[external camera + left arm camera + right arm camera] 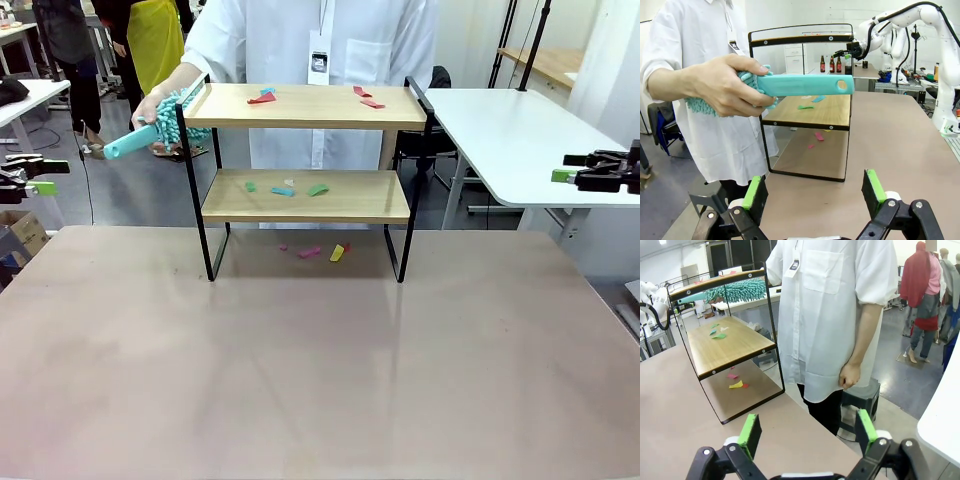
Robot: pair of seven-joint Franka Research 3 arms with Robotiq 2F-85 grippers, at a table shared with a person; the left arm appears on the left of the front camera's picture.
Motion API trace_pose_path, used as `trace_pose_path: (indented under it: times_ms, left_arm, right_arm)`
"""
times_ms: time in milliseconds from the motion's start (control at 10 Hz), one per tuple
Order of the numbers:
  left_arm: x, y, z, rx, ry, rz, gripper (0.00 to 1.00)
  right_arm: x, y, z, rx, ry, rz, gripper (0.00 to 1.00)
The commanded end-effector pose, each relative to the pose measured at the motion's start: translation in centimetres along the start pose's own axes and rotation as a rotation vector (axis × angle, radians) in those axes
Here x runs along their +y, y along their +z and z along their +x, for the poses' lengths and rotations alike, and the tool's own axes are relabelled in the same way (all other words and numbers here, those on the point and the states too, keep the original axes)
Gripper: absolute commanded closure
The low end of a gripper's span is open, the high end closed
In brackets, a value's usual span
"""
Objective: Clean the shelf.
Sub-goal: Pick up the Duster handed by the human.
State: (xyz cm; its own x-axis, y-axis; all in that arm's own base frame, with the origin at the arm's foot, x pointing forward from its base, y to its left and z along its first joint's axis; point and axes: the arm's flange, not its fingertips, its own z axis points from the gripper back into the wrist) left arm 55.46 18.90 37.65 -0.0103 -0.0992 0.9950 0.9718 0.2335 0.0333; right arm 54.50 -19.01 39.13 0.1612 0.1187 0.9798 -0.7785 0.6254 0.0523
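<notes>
Since the person's hand (pixel 150 106) grips the duster (pixel 128 145) where head meets handle and leaves the handle end free, pointing toward the robot's left side, I judge it is being offered for a handover rather than used. It hangs at about 10 o'clock from the shelf (pixel 310 108). The shelf stands at 12 o'clock on the bench (pixel 320 370), near the far edge and just in front of the person. Its open long side faces the robot, so both boards can be reached.

Both arms wait off the bench, the left claw (pixel 30 177) at 9 o'clock and the right claw (pixel 592 172) at 3 o'clock. Each has its jaws spread wide with nothing between the green pads, which leaves the middle free.

The shelf is two pale, smooth wood boards in a thin black metal frame on four legs. Coloured scraps (pixel 300 189), thin and flat like cut paper, lie loose on it. Red and blue ones are on the top board, green and teal ones on the lower. A few pink and yellow ones lie on the bench beneath, at 12 o'clock under the frame.

The duster has a flat teal handle, seemingly plastic, with a hole at its end. Its head is a shaggy tuft of teal and white strands. Such a soft head should sweep light scraps off without marking the wood.
</notes>
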Motion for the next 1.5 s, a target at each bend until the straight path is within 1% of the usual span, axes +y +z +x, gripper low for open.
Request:
trace_pose_path:
  times_ms: [0, 100, 200, 300, 600, 800, 900, 1000, 1100, 1200, 1300, 1400]
  left_arm:
    - [0.0, 0.0, 0.0, 0.0, 0.0, 0.0, 0.0]
    - [-0.4, 0.4, 2.7, 0.017, 0.042, 0.017, 0.0]
    - [-0.6, 0.3, 5.9, 0.054, 0.061, 0.011, 0.0]
    - [-1.5, 0.3, 8.6, 0.113, 0.067, 0.03, 0.0]
    - [-4.3, -0.1, 17.2, 0.348, 0.191, 0.108, 0.0]
    - [-6.3, -1.4, 22.3, 0.49, 0.275, 0.209, 0.0]
    - [-7.9, -3.1, 24.6, 0.628, 0.387, 0.34, 0.0]
    - [-8.9, -4.9, 26.1, 0.645, 0.392, 0.402, 0.0]
    - [-10.0, -7.0, 27.4, 0.689, 0.438, 0.52, 0.0]
    - [-10.5, -8.7, 28.2, 0.74, 0.534, 0.653, 0.0]
    - [-11.3, -10.5, 28.9, 0.769, 0.527, 0.682, 0.0]
    - [-11.7, -11.5, 29.3, 0.77, 0.518, 0.677, 0.0]
  right_arm:
    - [0.0, 0.0, 0.1, -0.002, 0.002, 0.0, 0.0]
    - [0.0, 0.0, 0.1, -0.002, 0.002, 0.0, 0.0]
    - [0.0, 0.0, 0.1, -0.002, 0.002, 0.0, 0.0]
    - [0.0, 0.0, 0.1, -0.002, 0.002, 0.0, 0.0]
    - [0.0, 0.0, 0.1, -0.002, 0.002, 0.0, 0.0]
    - [0.0, 0.0, 0.1, -0.002, 0.002, 0.0, 0.0]
    - [0.0, 0.0, 0.1, -0.002, 0.002, 0.0, 0.0]
    - [0.0, 0.0, 0.1, -0.002, 0.002, 0.0, 0.0]
    - [0.0, 0.0, 0.1, -0.002, 0.002, 0.0, 0.0]
    - [0.0, 0.0, 0.1, -0.002, 0.002, 0.0, 0.0]
    - [0.0, 0.0, 0.1, -0.002, 0.002, 0.0, 0.0]
    - [0.0, 0.0, 0.1, -0.002, 0.002, 0.0, 0.0]
